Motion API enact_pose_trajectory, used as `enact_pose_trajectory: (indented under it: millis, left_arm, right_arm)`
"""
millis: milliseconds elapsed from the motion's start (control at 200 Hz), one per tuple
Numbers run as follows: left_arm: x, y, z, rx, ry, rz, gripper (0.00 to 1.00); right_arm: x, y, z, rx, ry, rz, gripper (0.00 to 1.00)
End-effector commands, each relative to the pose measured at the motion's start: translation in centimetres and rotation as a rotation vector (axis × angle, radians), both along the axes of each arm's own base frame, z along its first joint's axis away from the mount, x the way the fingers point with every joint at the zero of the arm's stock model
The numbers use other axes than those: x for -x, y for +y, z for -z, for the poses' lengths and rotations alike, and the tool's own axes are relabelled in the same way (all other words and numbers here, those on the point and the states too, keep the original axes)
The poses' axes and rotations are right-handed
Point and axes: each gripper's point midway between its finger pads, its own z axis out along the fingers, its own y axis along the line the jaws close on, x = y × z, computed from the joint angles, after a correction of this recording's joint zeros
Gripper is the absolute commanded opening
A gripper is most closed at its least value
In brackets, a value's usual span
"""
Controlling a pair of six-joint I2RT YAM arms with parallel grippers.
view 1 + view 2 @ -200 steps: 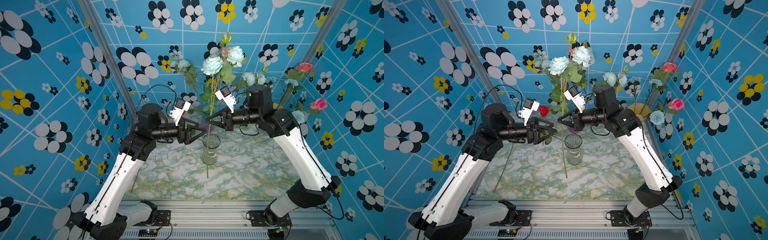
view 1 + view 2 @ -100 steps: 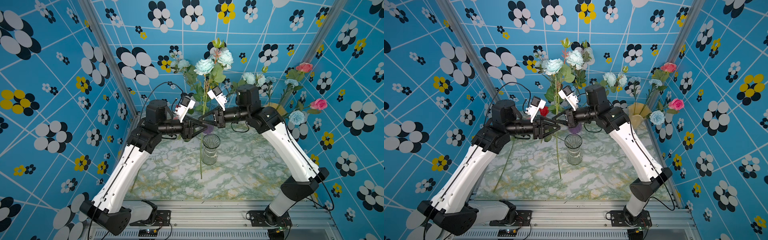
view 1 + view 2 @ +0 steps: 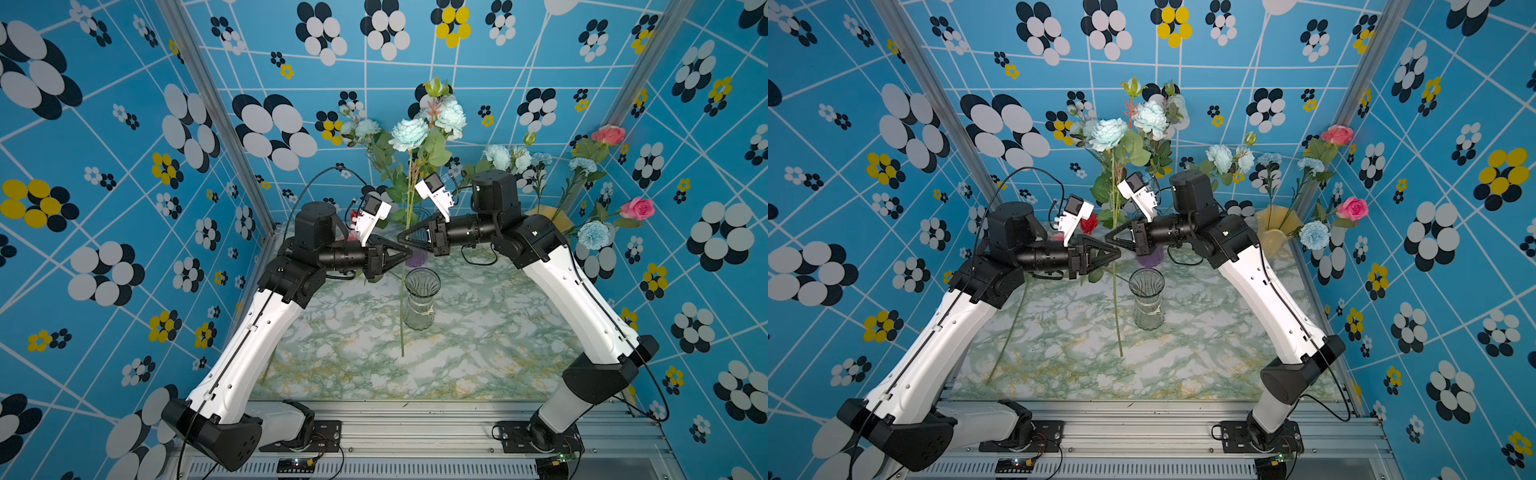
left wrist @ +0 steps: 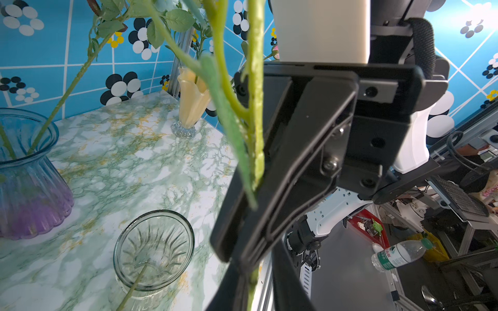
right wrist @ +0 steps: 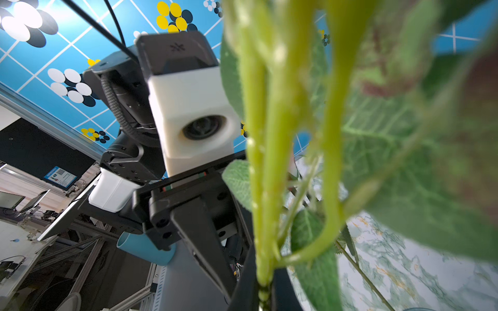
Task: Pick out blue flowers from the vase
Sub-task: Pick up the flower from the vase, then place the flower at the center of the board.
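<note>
A blue flower [image 3: 409, 134] with pale ruffled blooms hangs on a long green stem [image 3: 402, 316], just left of the clear glass vase [image 3: 420, 305] and outside it. The stem's lower end hangs just above the table. Both grippers meet above the vase. My left gripper [image 3: 409, 250] is shut on the stem, and the stem [image 4: 252, 285] runs between its jaws in the left wrist view. My right gripper [image 3: 401, 237] is shut on the same stem slightly higher, with the stem [image 5: 262, 269] pinched between its jaws in the right wrist view.
A purple vase [image 3: 417, 259] with more blue flowers [image 3: 365, 126] stands behind the clear one. A yellow vase [image 3: 548, 214] at the back right holds pink roses [image 3: 638, 208] and blue carnations [image 3: 593, 235]. A red rose [image 3: 1089, 222] shows behind my left gripper.
My left gripper has moved in to the stem and closed on it. The right gripper carried the flower a little to the left, then held still.
</note>
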Motion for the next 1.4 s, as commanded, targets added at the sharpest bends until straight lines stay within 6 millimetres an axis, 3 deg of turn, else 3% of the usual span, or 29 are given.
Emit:
enact_pose_trajectory:
  millis: [0, 105, 285, 565, 690, 834, 989, 1174, 1189, 1229, 1394]
  left_arm:
    - [0.5, 0.3, -0.8, 0.015, -0.025, 0.006, 0.08]
    - [0.2, 0.4, -1.1, 0.018, -0.025, -0.003, 0.01]
    - [0.5, 0.5, -2.8, 0.053, -0.04, -0.005, 0.0]
    - [0.8, 1.7, -5.9, 0.046, -0.041, -0.07, 0.0]
    - [0.9, 3.0, -7.3, 0.021, -0.064, -0.127, 0.0]
    - [0.9, 5.0, -8.0, -0.049, -0.083, -0.221, 0.0]
    - [0.5, 8.7, -7.7, -0.188, -0.109, -0.391, 0.0]
    - [-0.6, 14.4, -5.5, -0.42, -0.119, -0.657, 0.0]
    - [-0.7, 14.8, -5.3, -0.437, -0.121, -0.675, 0.0]
    - [-1.1, 16.0, -4.6, -0.487, -0.115, -0.728, 0.0]
    - [-2.2, 18.2, -2.2, -0.58, -0.079, -0.81, 0.0]
  right_arm:
    - [0.4, -0.9, -1.8, -0.03, -0.078, 0.031, 0.04]
    - [0.3, -1.2, -1.6, -0.024, -0.087, 0.05, 0.06]
    - [0.7, -1.9, -2.0, -0.03, -0.119, 0.077, 0.22]
    - [0.9, -5.1, -2.4, -0.023, -0.239, 0.238, 0.7]
    - [1.2, -6.4, -2.3, -0.013, -0.273, 0.288, 0.82]
    - [1.0, -7.3, -1.1, 0.026, -0.274, 0.337, 0.88]
    - [1.0, -7.8, 0.5, 0.056, -0.257, 0.356, 0.9]
    - [0.7, -8.7, 1.6, 0.093, -0.262, 0.401, 0.91]
    - [0.5, -8.6, 3.0, 0.117, -0.243, 0.4, 0.91]
    - [0.4, -8.8, 3.4, 0.131, -0.241, 0.41, 0.91]
    - [0.1, -9.5, 5.0, 0.181, -0.239, 0.442, 0.92]
